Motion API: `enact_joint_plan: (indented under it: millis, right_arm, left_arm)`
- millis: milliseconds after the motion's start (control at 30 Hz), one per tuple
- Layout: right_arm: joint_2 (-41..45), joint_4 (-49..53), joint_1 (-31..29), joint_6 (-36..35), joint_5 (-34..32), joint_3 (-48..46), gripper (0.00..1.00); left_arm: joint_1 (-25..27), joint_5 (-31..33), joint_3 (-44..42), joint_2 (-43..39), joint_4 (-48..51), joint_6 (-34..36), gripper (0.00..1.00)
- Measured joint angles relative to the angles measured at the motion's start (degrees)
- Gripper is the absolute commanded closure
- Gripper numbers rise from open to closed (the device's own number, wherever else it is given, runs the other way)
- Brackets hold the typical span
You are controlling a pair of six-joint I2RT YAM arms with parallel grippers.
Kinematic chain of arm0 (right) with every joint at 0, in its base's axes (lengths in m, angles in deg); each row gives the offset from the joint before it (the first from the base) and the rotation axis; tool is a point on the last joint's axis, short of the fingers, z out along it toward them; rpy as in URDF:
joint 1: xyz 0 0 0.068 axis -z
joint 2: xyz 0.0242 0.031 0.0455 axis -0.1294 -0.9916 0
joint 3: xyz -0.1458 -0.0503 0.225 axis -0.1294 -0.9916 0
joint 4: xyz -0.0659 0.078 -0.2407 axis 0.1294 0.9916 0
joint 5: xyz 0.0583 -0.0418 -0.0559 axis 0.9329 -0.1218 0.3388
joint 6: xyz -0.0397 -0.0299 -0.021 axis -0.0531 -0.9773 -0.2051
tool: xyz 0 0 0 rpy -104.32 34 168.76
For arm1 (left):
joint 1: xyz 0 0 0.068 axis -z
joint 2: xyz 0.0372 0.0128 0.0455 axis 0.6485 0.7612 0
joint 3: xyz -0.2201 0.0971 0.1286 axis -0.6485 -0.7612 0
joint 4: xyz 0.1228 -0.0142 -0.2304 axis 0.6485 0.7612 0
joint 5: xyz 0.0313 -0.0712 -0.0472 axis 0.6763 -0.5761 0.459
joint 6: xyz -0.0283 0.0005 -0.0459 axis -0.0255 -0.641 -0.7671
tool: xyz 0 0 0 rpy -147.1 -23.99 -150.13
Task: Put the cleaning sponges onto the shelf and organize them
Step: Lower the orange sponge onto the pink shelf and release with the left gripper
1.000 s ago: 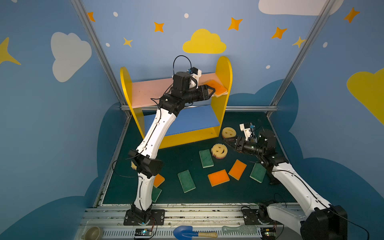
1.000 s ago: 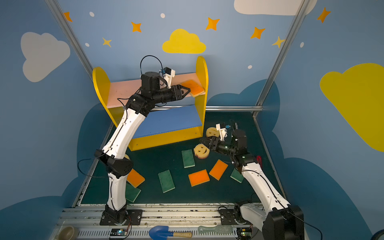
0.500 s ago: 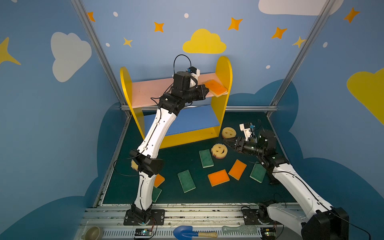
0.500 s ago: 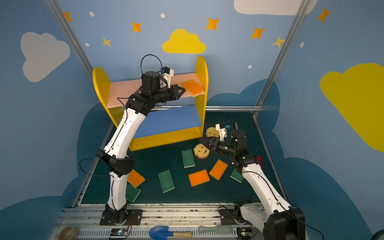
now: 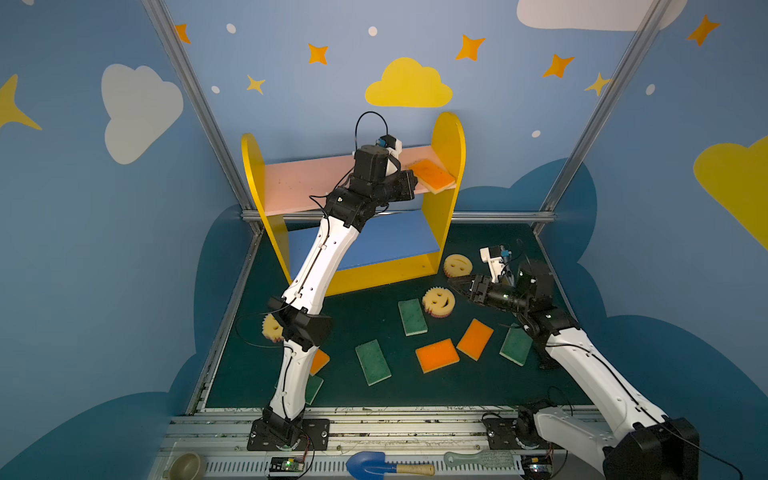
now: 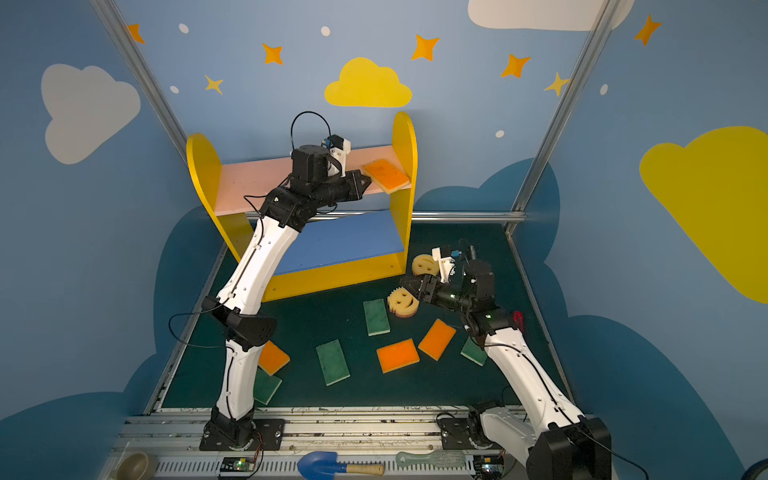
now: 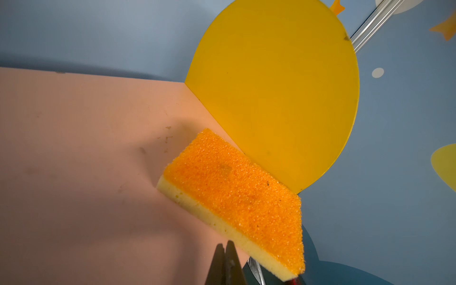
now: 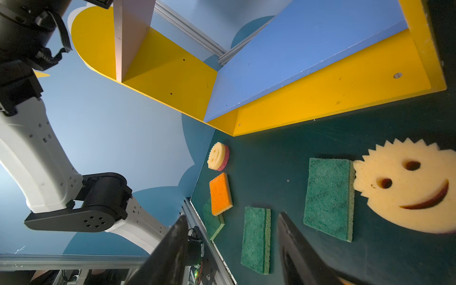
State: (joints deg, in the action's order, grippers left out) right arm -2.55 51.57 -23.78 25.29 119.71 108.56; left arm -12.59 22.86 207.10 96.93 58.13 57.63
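The shelf (image 5: 448, 166) stands at the back, with a pink upper board (image 5: 299, 187) and a blue middle board (image 5: 386, 241). One orange-topped sponge (image 5: 432, 176) (image 7: 237, 195) lies at the pink board's right end, its corner overhanging the front edge. My left gripper (image 5: 411, 183) (image 7: 225, 246) is shut and empty, just short of that sponge. On the green floor lie two smiley sponges (image 5: 438, 301) (image 5: 457, 264), green pads (image 5: 412, 317) (image 5: 372, 362) and orange pads (image 5: 437, 355) (image 5: 475, 338). My right gripper (image 5: 453, 284) (image 8: 232, 217) hangs open beside the nearer smiley sponge (image 8: 407, 187).
A third smiley sponge (image 5: 272, 328), an orange pad (image 5: 319, 360) and a green pad (image 5: 313, 388) sit partly behind the left arm. Another green pad (image 5: 515, 345) lies by the right arm. A blue scoop (image 5: 370, 463), a brush (image 5: 478, 459) and a bowl (image 5: 187, 467) rest on the front rail.
The left gripper shut beside the orange sponge on the pink board and drew back a little. The right gripper has hardly moved.
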Motion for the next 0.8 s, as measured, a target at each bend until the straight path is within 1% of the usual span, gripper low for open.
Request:
enact_joint_plan:
  millis: [333,433,500,600,800]
  right_arm:
    - [0.00,0.63,0.00,-1.38,-0.79,0.00,0.42]
    - [0.00,0.61,0.00,-1.42,-0.96,0.00,0.42]
    - [-0.02,0.61,0.00,-1.44,-1.11,0.00,0.41]
    - [-0.09,0.57,0.00,-1.51,-1.33,0.00,0.37]
    - [-0.59,0.48,0.00,-1.22,-1.86,0.17,0.31]
  left_arm:
    - [1.01,0.15,1.84,2.19,-2.62,-0.15,0.97]
    - [1.09,0.13,2.08,2.51,-3.34,-0.37,0.94]
    - [1.09,0.13,2.08,2.67,-3.80,-0.55,0.91]
    - [1.07,-0.02,2.14,3.23,-5.09,-0.92,0.79]
    - [1.07,-0.52,2.10,3.34,-7.50,-0.61,0.59]
